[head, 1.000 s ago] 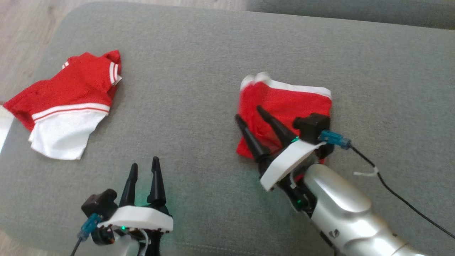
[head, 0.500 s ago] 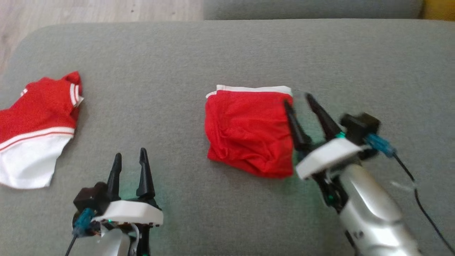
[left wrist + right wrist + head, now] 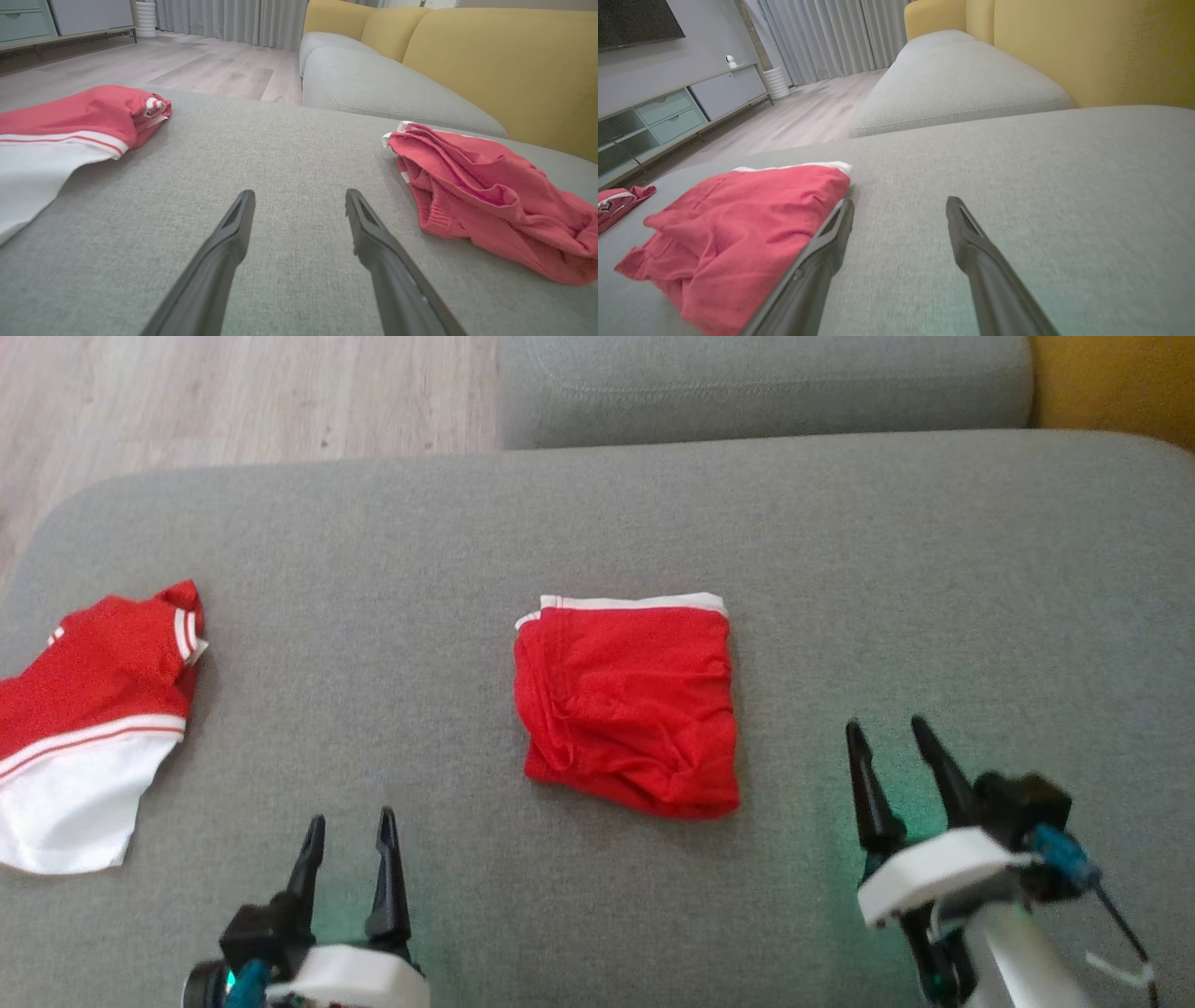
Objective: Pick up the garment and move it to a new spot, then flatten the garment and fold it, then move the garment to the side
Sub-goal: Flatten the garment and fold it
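We take the folded red garment (image 3: 630, 705) as our landmark. It lies flat on the grey sofa seat (image 3: 373, 551), with a white band along its far edge and a rumpled near edge. Our right claw (image 3: 884, 722) hovers to the right of the garment and nearer to us, apart from the cloth. Its two dark fingers are spread wide with nothing between them. Our left claw (image 3: 352, 816) sits to the left of the garment, also nearer to us, fingers parted and empty over bare seat. Well to the left of the garment lies a second garment (image 3: 93, 719), red above and white below, loosely crumpled. Beyond the folded garment we see another grey cushion (image 3: 747, 383). A yellow backrest (image 3: 1111, 383) stands beyond it to the right and a wooden floor (image 3: 233, 392) lies beyond it to the left.
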